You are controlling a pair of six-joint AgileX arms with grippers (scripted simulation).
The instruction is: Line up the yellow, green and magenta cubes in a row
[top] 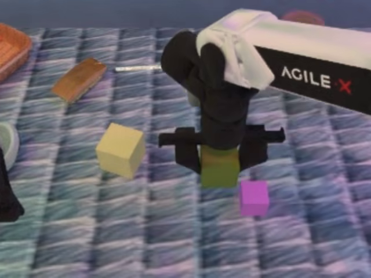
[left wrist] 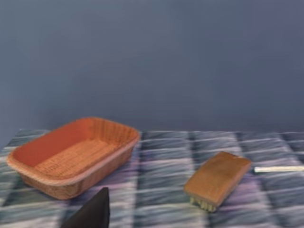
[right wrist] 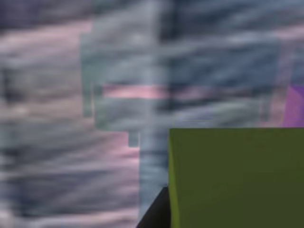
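My right gripper (top: pixel 220 157) hangs over the middle of the table, its fingers against the left and right sides of the olive-green cube (top: pixel 220 171). In the right wrist view a dark finger (right wrist: pixel 159 213) lies against the green cube (right wrist: pixel 237 178). The small magenta cube (top: pixel 254 197) sits just right of the green one and slightly nearer the front; a sliver of the magenta cube (right wrist: pixel 295 107) shows in the right wrist view. The pale yellow cube (top: pixel 120 150) rests apart to the left. My left gripper (top: pixel 6 197) is parked at the left edge.
An orange-brown brush block (top: pixel 79 79) lies at the back left, with a thin white stick (top: pixel 138 68) to its right. A woven basket (top: pixel 8 49) stands at the far back-left corner. A white rounded object (top: pixel 6 142) sits at the left edge.
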